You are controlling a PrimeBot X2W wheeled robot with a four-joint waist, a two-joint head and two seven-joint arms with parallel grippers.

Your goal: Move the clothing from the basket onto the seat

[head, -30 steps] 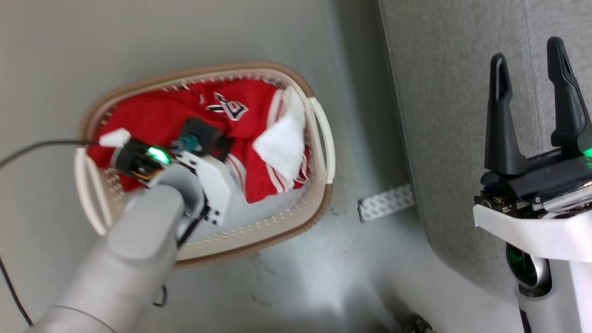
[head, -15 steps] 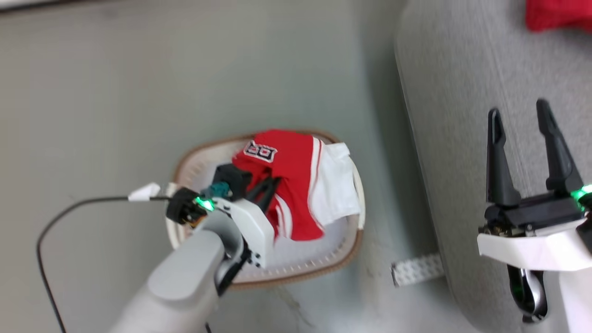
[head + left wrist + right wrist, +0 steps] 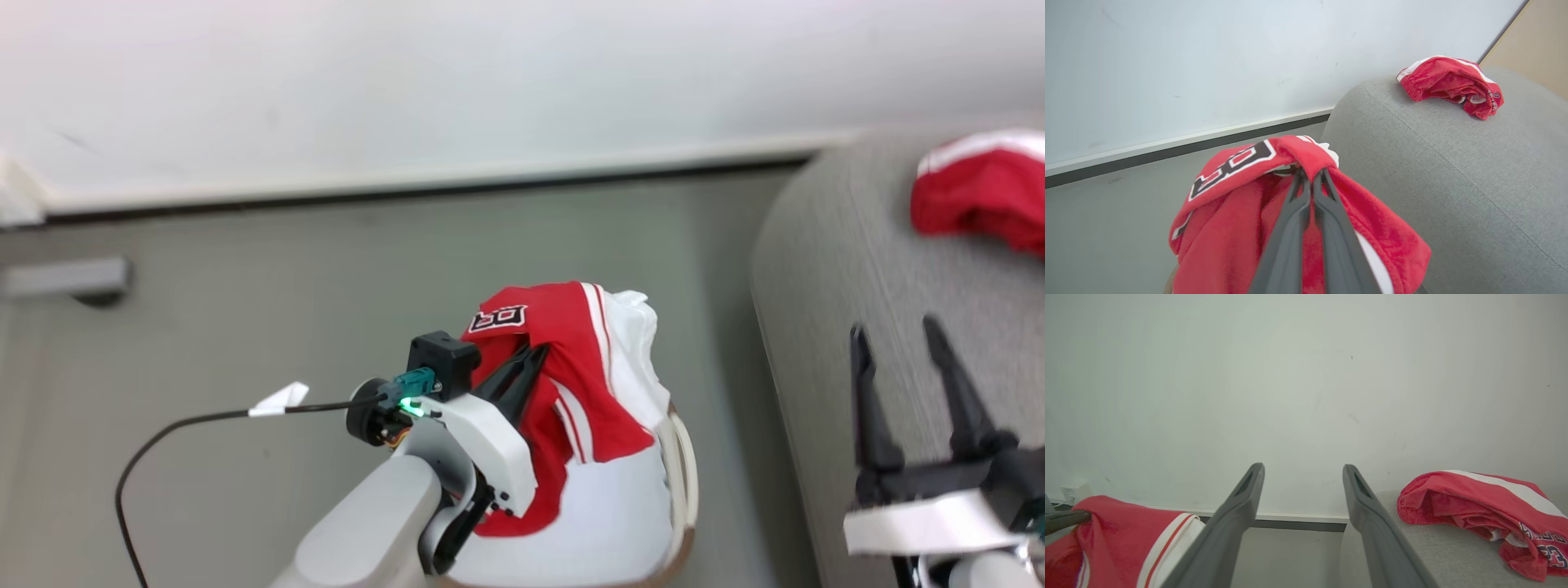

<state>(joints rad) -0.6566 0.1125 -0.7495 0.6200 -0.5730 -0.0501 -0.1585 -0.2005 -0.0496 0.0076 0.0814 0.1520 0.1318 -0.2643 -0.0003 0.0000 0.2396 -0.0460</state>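
Hanging from L hand [image 3: 1310, 175]: clothing [image 3: 1229, 212], over basket [image 3: 684, 461].

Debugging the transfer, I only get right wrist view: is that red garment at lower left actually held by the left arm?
Observer: Yes. Left wrist view shows the left gripper shut on the red garment, cloth draped over it.
Operator: Out of the basket?
Observer: In head view it hangs from the gripper above the basket; whether its lower edge touches inside, I cannot tell.
Operator: Seat which side?
Observer: Head view puts the seat to the robot's right of the basket, floor between them.
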